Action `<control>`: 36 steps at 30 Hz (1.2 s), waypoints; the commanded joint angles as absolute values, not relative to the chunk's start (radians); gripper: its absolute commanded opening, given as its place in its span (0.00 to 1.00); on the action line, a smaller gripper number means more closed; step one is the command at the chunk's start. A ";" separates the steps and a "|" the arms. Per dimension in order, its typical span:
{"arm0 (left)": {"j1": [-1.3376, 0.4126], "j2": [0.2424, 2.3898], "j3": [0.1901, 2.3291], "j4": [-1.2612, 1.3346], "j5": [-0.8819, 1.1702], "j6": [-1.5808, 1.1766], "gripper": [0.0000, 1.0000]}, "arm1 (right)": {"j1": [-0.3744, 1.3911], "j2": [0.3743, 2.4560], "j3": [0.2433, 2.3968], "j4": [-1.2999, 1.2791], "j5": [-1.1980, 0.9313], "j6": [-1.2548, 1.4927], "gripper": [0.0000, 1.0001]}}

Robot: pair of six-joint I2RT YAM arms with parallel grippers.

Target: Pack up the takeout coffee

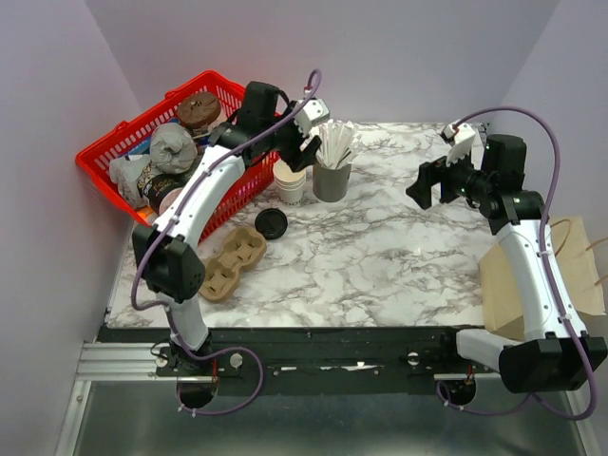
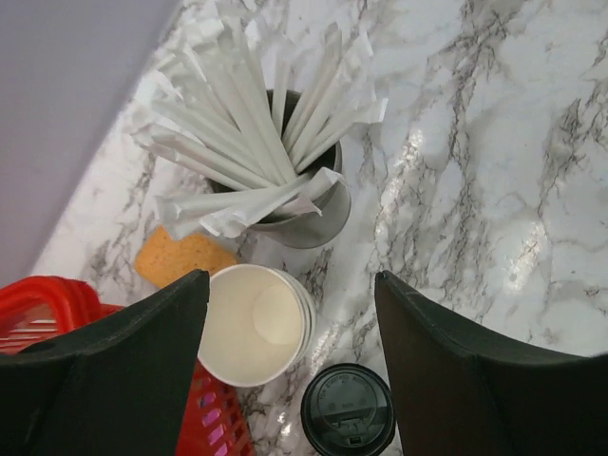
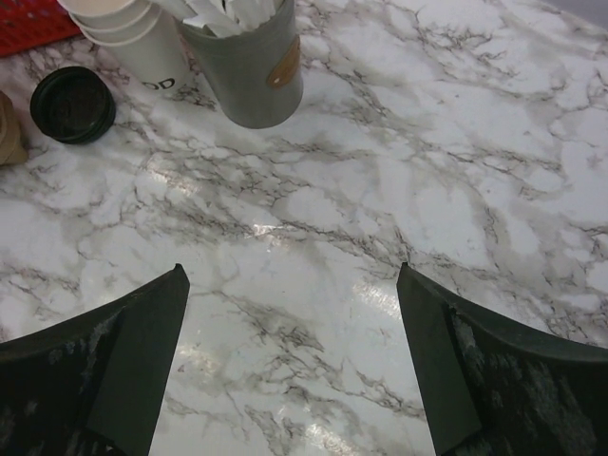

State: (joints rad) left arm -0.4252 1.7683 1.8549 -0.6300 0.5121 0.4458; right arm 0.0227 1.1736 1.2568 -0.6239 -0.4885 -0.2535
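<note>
Centre the spread, empty left tool [image 2: 290,304], now above the cup stack [image 2: 255,323], over the black plastic lids lying just beside it on the surface [image 2: 494,190] before descending; the right tool [image 3: 290,285] is also spread.

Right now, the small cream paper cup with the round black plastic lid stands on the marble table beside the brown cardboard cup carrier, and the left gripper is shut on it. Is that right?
No. The left gripper is open and holds nothing, as the left wrist view shows. Only black plastic lids, with no cup under them, lie on the marble table beside the brown cardboard carrier.
</note>
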 commanded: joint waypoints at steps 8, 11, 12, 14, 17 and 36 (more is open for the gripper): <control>-0.442 1.983 1.999 -0.848 0.410 0.503 0.66 | 0.023 1.121 1.193 -0.643 -0.557 -0.253 1.00; -0.440 2.002 1.994 -0.848 0.361 0.534 0.63 | 0.025 1.112 1.181 -0.637 -0.555 -0.253 1.00; -0.440 2.005 1.993 -0.845 0.341 0.535 0.62 | 0.023 1.111 1.180 -0.635 -0.555 -0.255 1.00; -0.442 2.016 1.991 -0.838 0.324 0.540 0.60 | 0.023 1.112 1.178 -0.635 -0.558 -0.255 1.00; -0.442 2.031 1.999 -0.841 0.292 0.545 0.56 | 0.025 1.117 1.175 -0.635 -0.558 -0.255 1.00; -0.445 2.102 2.062 -0.916 0.290 0.543 0.23 | 0.025 1.132 1.184 -0.638 -0.558 -0.262 1.00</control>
